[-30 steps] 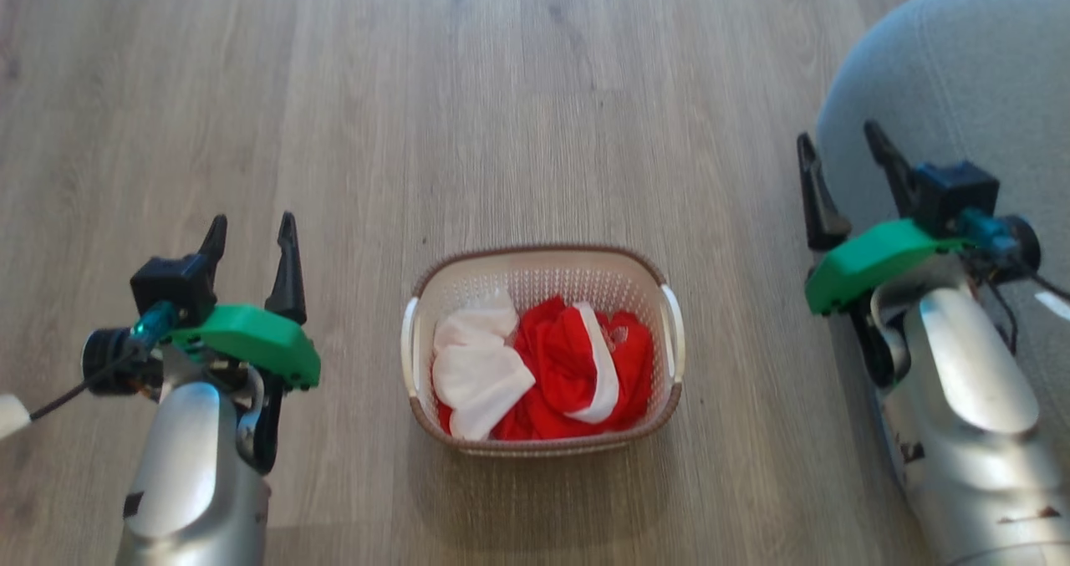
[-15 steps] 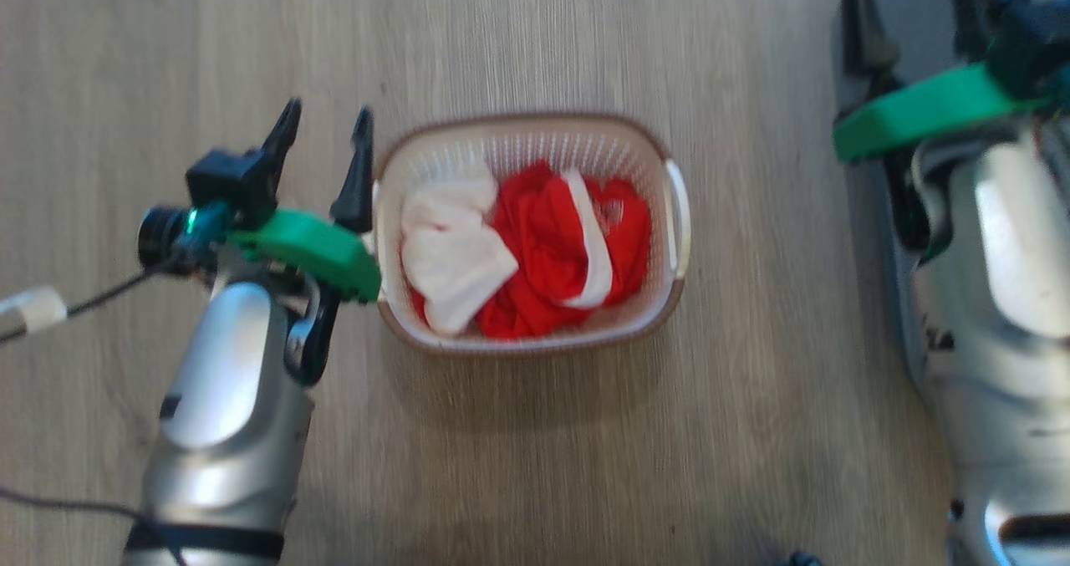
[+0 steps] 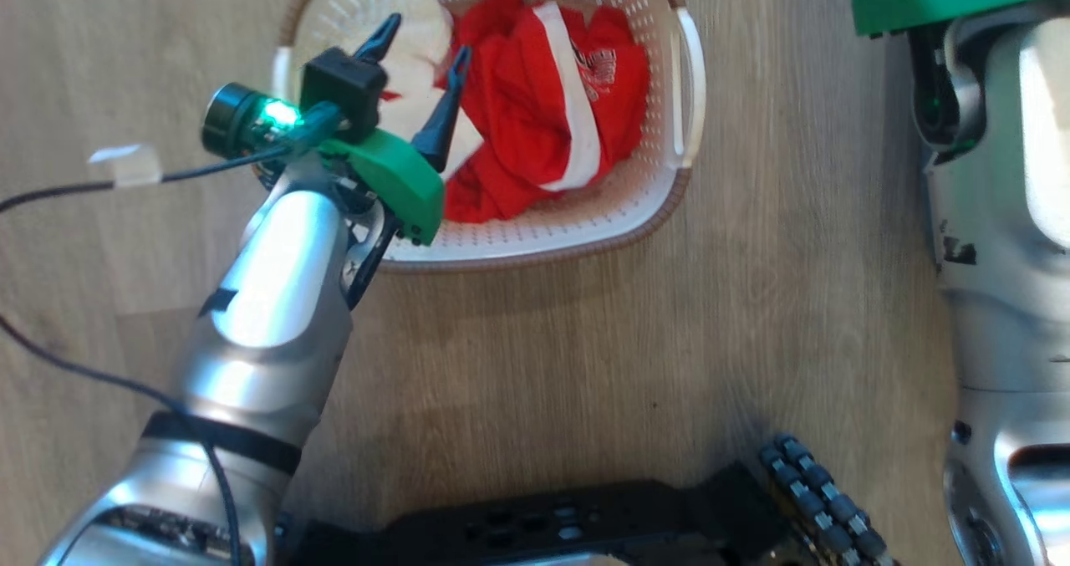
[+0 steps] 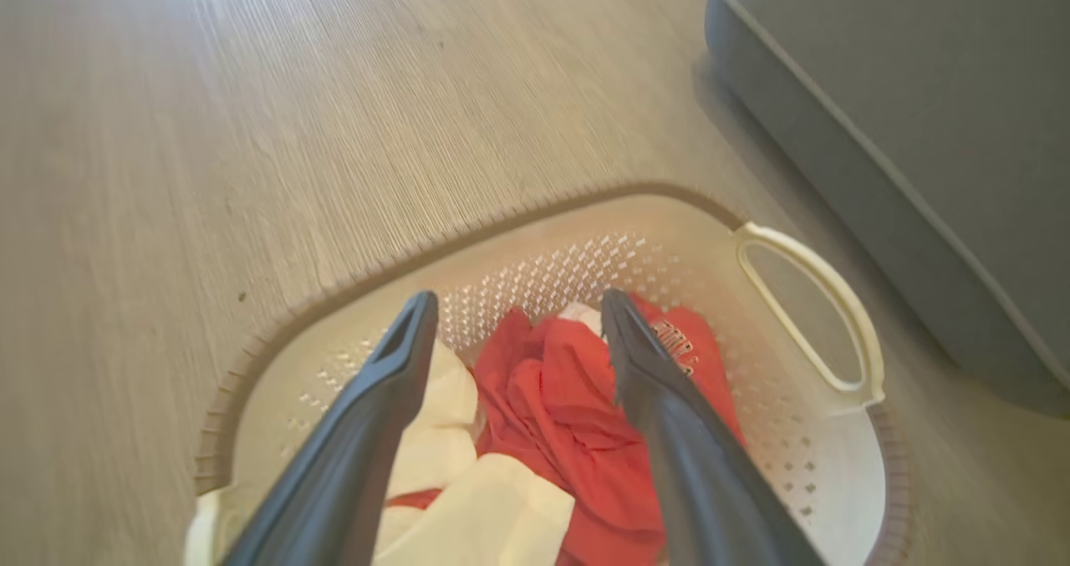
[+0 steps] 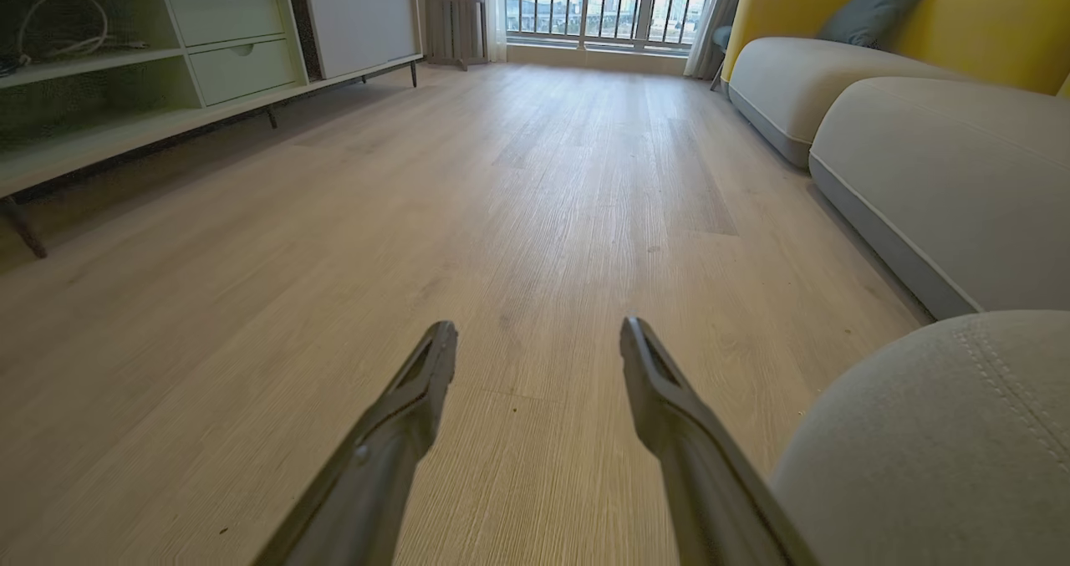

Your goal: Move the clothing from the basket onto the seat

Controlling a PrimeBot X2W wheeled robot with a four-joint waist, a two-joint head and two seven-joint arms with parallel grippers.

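Note:
The cream basket stands on the wood floor, holding the clothing: a red garment with white trim and lettering and white pieces. My left gripper hovers open over the basket's left half, above where white meets red. In the left wrist view its fingers straddle the red fabric without touching it. The grey seat lies just right of the basket. My right gripper is open and empty above bare floor, with the seat's rounded, stitched edge close on its right.
My right forearm fills the head view's right edge. The robot's black base and a wheel sit at the bottom. A low cabinet runs along the far left, and more sofa sections extend along the right.
The head camera has tilted down and in, so the basket shows higher. My left gripper has moved from beside the basket's left handle to over the clothing. Both grippers stay open.

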